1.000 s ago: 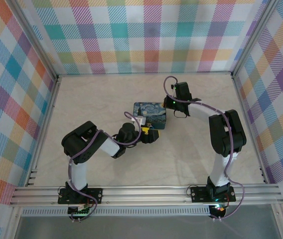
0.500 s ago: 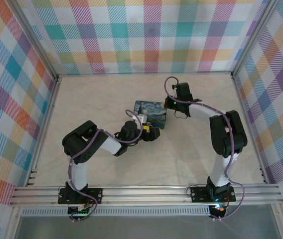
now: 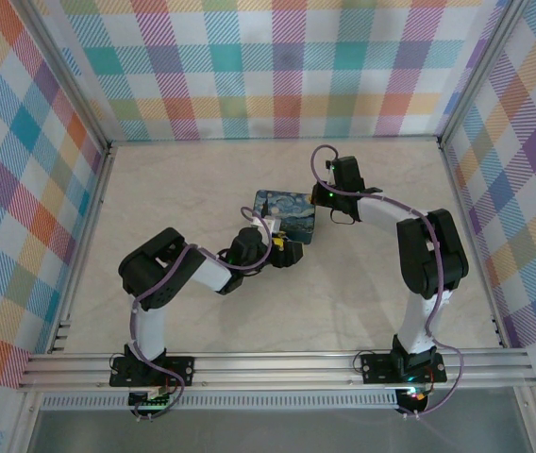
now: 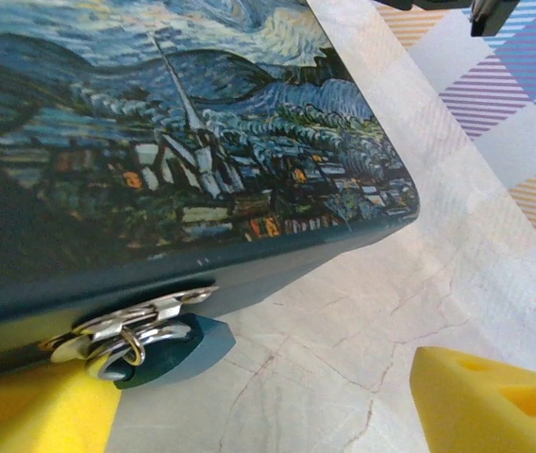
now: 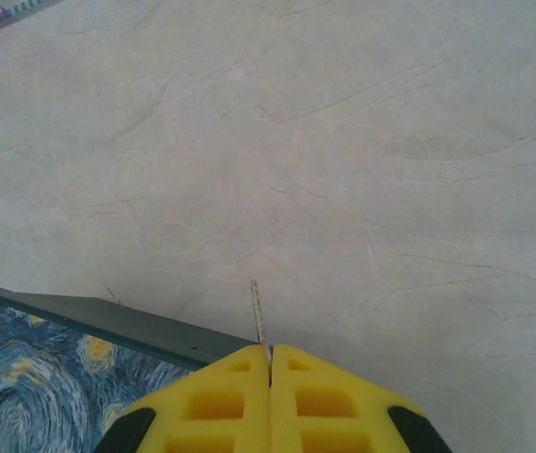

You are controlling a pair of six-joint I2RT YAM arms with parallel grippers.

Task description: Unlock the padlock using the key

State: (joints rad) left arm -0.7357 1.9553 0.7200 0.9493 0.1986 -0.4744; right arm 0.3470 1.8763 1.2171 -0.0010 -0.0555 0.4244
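The left arm is creeping in. Seen from above, its wrist has slid a touch up and to the right, carrying the left gripper (image 3: 283, 249) closer to the near side of the blue painted tin (image 3: 285, 215). Most of that shift came in the first half of the last second, and since then there's been barely a nudge. The forearm has followed, swinging slightly toward the tin, and the yellow fingers (image 4: 32, 415) have come up right by the padlock (image 4: 169, 347) at the tin's front wall

left hand (image 4: 268, 408) spread, right hand (image 5: 269, 364) pinched
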